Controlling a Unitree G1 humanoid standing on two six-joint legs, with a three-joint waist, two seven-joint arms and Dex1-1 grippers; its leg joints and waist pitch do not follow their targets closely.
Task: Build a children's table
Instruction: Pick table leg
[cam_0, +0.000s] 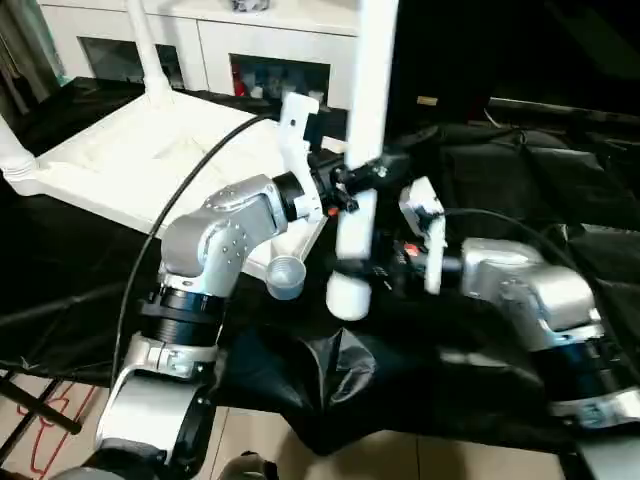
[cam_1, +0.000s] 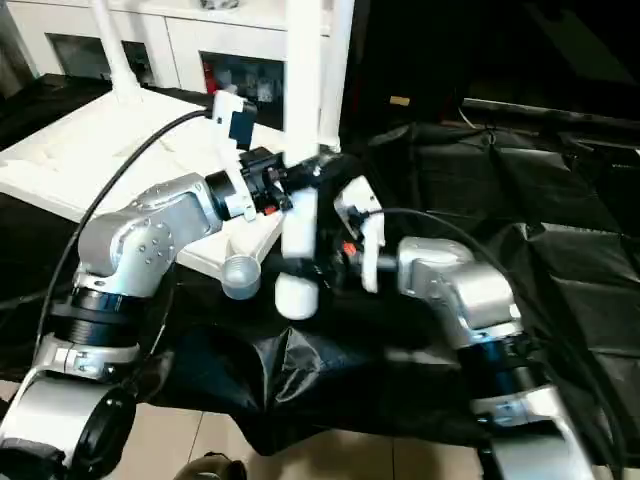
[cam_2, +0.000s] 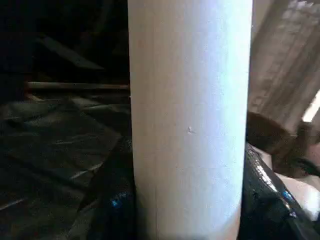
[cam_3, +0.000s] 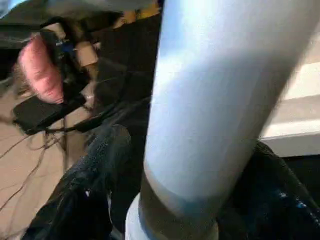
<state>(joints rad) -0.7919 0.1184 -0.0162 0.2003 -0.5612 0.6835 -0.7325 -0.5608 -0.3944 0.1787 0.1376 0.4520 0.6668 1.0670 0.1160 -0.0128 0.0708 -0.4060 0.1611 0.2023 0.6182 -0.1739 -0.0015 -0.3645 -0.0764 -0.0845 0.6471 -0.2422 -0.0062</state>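
Leg (cam_0: 365, 120), smooth white tapered tube, stands near-vertical, thick end down. Left gripper (cam_0: 352, 183) clamps it; right gripper (cam_0: 372, 268) is still open around it. Ribbed tabletop (cam_0: 130, 165) lies far left.

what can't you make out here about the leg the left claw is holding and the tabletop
- Leg: top cut off by the head views' upper edge.
- Tabletop: part of near edge hidden by the left forearm.
- Right claw: blurred; fingers out of sight in its wrist view.
- Left claw: wrist view filled by the leg.

four white tube legs (cam_0: 365, 150) show, one table top (cam_0: 130, 165), one cabinet (cam_0: 200, 40), two grippers (cam_0: 350, 185).
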